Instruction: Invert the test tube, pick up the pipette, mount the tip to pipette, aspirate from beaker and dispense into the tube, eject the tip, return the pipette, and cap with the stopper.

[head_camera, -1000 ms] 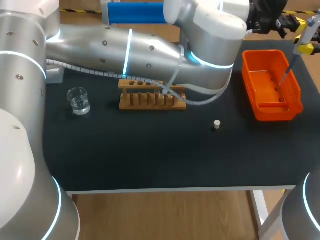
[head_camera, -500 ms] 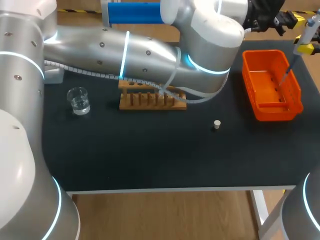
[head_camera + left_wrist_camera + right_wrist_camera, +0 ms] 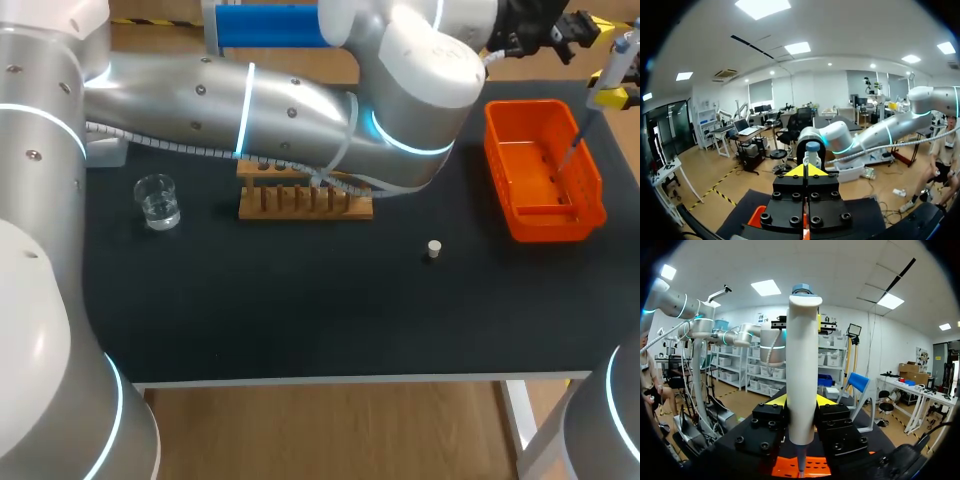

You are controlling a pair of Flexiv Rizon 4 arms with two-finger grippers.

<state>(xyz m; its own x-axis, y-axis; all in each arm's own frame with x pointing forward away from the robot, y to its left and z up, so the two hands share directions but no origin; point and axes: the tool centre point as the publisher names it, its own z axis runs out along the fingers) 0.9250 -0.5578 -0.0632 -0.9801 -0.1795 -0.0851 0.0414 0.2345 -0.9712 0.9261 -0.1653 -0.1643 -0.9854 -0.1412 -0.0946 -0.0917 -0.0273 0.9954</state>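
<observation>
**Head view: pipette held above the orange bin at the table's right end**

At the left of the black table (image 3: 300, 320) stands a glass beaker (image 3: 157, 200) with clear liquid in it. Further right is a wooden rack (image 3: 305, 196), partly covered by the left arm (image 3: 300, 100), which crosses over the back of the table toward the far right corner. A small pale stopper (image 3: 433, 249) lies alone on the mat, between the rack and the orange bin (image 3: 590, 190).

In the left wrist view the left tool (image 3: 805, 171) is closed on nothing, its yellow tips pressed together. It is raised, with the bin's edge showing below it.

At the far right the right tool (image 3: 608, 97) grips the pipette (image 3: 621, 58) upright, a finger on each side of its white barrel. The thin lower end of the pipette points down over the bin
</observation>
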